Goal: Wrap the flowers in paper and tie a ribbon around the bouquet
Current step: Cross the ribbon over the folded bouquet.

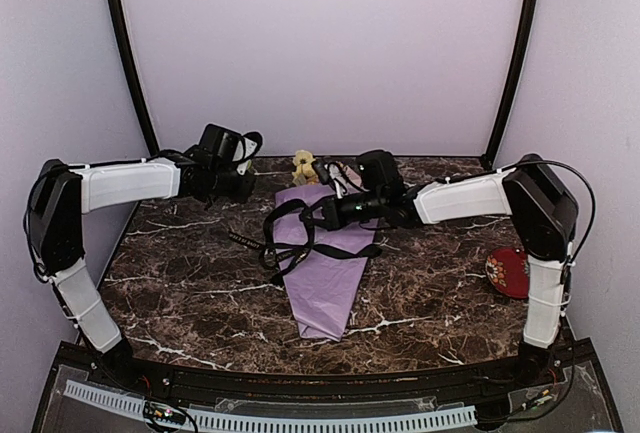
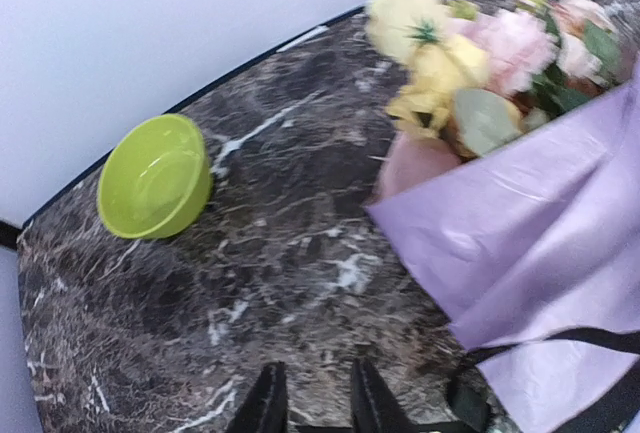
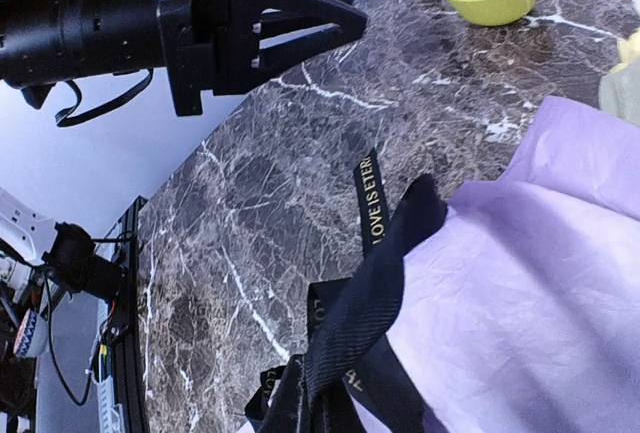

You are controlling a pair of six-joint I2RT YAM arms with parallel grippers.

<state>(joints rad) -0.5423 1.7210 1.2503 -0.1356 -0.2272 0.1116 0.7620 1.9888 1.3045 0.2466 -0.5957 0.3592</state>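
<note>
Pinching the ribbon (image 3: 375, 283) is the right gripper (image 1: 326, 215), clamped tight on a strand right over the middle of the bouquet (image 1: 325, 273). The bouquet lies flat on the table (image 1: 190, 283), narrow end toward the arms, with the flowers (image 2: 470, 63) poking out the far end of the paper (image 2: 540, 243). The ribbon crosses the cone about halfway and spills off its left side in loose loops (one tail has gold lettering). So the wrap looks done and the tying is the step in hand. Gripping the strand there probably gives enough tension to form a loop or knot. The left gripper (image 2: 313, 398) hangs off to the left above bare table, fingers a little apart with nothing between them, likely set to take a tail. A green bowl (image 2: 155, 178) sits by the table's far edge, a little left of the flowers.
</note>
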